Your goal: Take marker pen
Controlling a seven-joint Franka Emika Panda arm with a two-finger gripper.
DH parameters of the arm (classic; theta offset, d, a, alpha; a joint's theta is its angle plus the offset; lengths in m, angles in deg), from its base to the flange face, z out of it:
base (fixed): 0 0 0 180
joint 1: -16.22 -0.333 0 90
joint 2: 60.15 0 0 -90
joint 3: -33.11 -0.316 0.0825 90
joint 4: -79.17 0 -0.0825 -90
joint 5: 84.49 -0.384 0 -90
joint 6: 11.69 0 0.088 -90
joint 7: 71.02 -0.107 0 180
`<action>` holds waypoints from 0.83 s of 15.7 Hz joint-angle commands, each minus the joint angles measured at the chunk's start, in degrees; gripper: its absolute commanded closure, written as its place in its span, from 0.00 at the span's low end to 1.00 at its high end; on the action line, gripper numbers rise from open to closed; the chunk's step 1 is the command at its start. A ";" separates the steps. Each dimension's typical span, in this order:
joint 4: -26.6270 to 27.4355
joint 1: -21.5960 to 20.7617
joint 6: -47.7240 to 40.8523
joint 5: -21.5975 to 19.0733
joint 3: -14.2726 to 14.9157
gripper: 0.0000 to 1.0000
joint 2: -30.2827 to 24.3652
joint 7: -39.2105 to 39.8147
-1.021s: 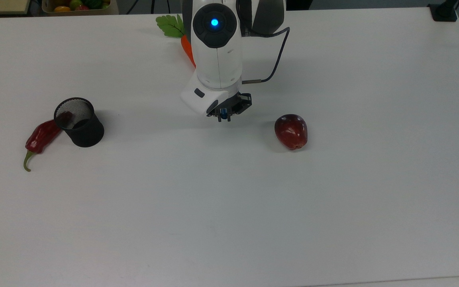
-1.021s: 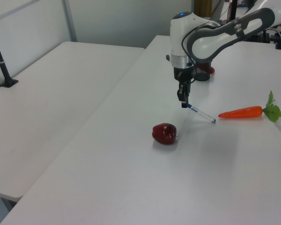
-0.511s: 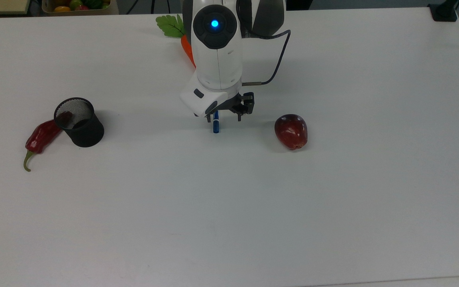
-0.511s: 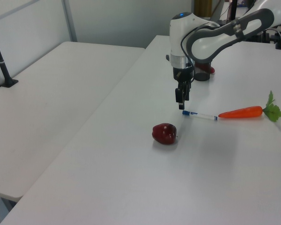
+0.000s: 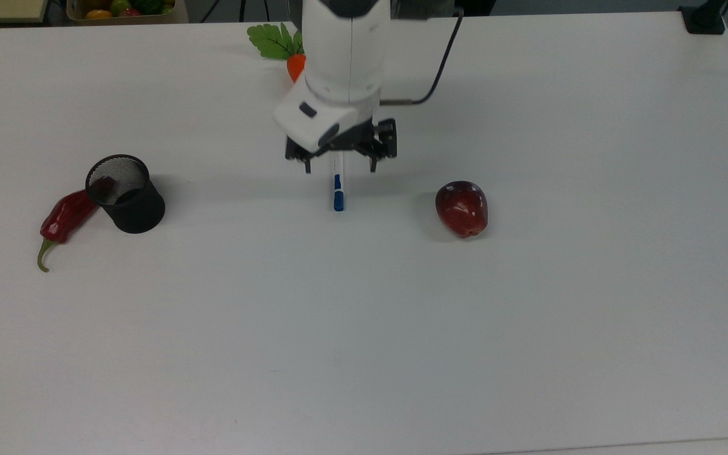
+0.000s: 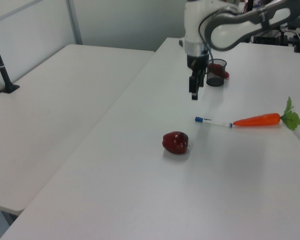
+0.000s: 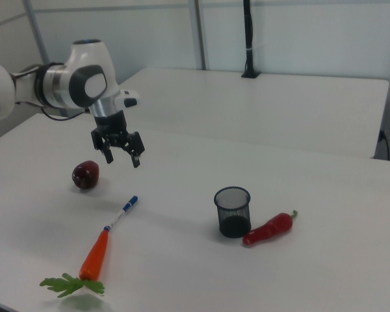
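The marker pen (image 5: 337, 186) is slim and white with a blue cap, and it lies flat on the white table (image 5: 364, 328). In the left view the marker pen (image 6: 213, 122) nearly touches the carrot's tip. The marker pen (image 7: 121, 213) points from the carrot up and to the right in the right view. My gripper (image 5: 340, 165) hangs open above the pen with nothing between its fingers. In the right view the gripper (image 7: 122, 159) is well clear of the table, jaws spread. The left view shows the gripper (image 6: 194, 92) high over the pen's cap end.
An orange carrot (image 6: 257, 120) with green leaves lies end to end with the pen. A dark red apple (image 5: 462, 208) sits to the top view's right of the pen. A black mesh cup (image 5: 126, 194) and a red chili (image 5: 64, 218) stand far to the top view's left.
A second ago the gripper was shut on the pen's cap end, pen tilted. It let go, the pen dropped flat, and the open gripper has risen and drawn back.
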 commanded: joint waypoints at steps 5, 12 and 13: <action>1.70 0.88 -11.16 2.59 1.09 0.00 -13.08 -0.68; 2.49 6.58 -19.27 1.71 0.56 0.00 -21.09 5.03; 2.75 7.29 -19.18 1.62 0.30 0.00 -21.53 5.04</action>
